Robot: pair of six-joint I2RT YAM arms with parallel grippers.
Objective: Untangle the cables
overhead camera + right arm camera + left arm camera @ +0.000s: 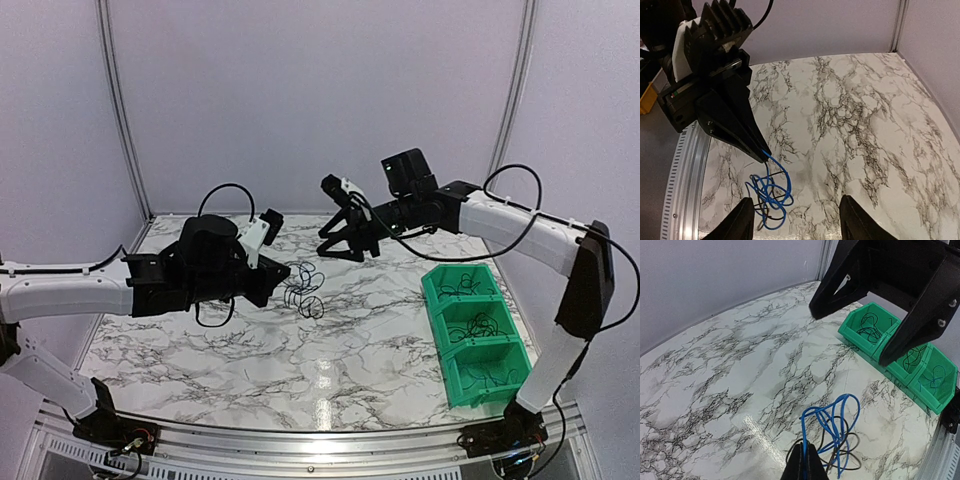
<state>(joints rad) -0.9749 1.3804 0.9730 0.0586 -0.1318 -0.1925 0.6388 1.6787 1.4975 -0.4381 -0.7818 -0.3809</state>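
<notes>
- The cables (pixel 771 196) form a small loose tangle: several thin, glossy blue wires bent into long narrow loops, with at least one thin black wire coiled through the lower part.
- The tangle sits over the middle of the bench (pixel 200 335), a little left of centre. It hangs from its upper end, and I cannot tell whether the lowest loops touch the surface.
- The left gripper (pixel 804 449) has its jaws pressed together on a blue strand at the top of the tangle. The fingers are black, matte and taper to a narrow point.
- The right gripper (pixel 796 198) hovers near the tangle, on its far right side, with its jaws partly open and nothing between them. Its fingers are black, flat-sided and wedge-shaped, and they touch no wire.
- The bench top is smooth and glossy, white with grey-black marble veining, and it shows a bright reflection of the light.
- A green plastic bin (pixel 432 300) stands near the right edge, well apart from the tangle. It is one moulded row of three open compartments: two hold thin black wires and the end one holds a blue wire.
- A ribbed metal rail (pixel 300 440) runs along the near edge, and plain pale walls close the back and sides.
- Thicker black leads loop from both arms, clear of the tangle.
</notes>
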